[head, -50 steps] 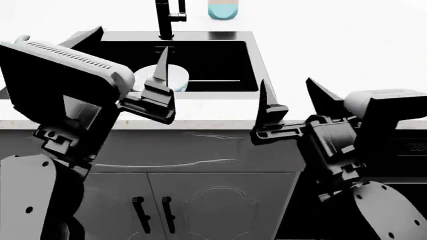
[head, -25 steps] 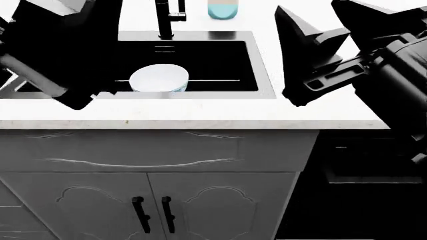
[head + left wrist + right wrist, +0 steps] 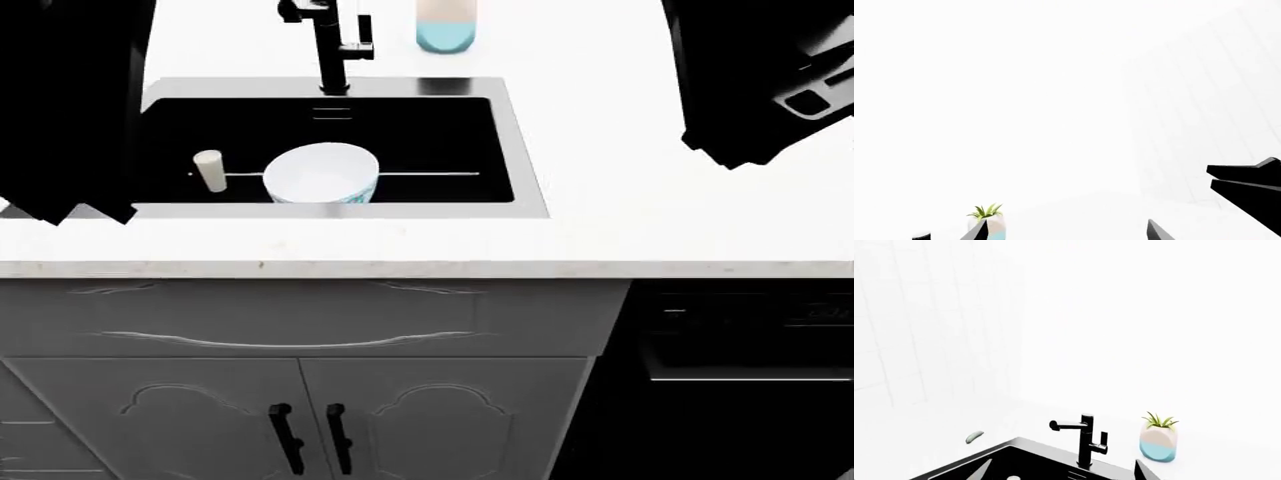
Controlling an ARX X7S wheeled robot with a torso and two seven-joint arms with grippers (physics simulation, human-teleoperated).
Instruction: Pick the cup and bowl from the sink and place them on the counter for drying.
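The black sink (image 3: 334,210) is set in the white counter (image 3: 641,220). The bowl (image 3: 320,173) sits in the basin near the front wall, its white inside facing up. The small cream cup (image 3: 210,170) is to its left in the basin. Both arms are raised; only black parts of the left arm (image 3: 67,100) and right arm (image 3: 767,80) show at the head view's upper corners. My left gripper (image 3: 1067,232) is open and empty, pointing at the white wall. My right gripper (image 3: 1062,472) is open and empty, high over the sink (image 3: 1027,462).
A black faucet (image 3: 327,45) stands behind the basin and shows in the right wrist view (image 3: 1084,440). A white and blue pot with a green plant (image 3: 445,25) stands behind the sink and shows in both wrist views (image 3: 1157,442) (image 3: 991,222). Grey cabinet doors (image 3: 307,420) lie below the counter.
Both arms have risen from in front of the cabinet to the view's upper corners. The cup, hidden by the left arm before, now shows in the sink.
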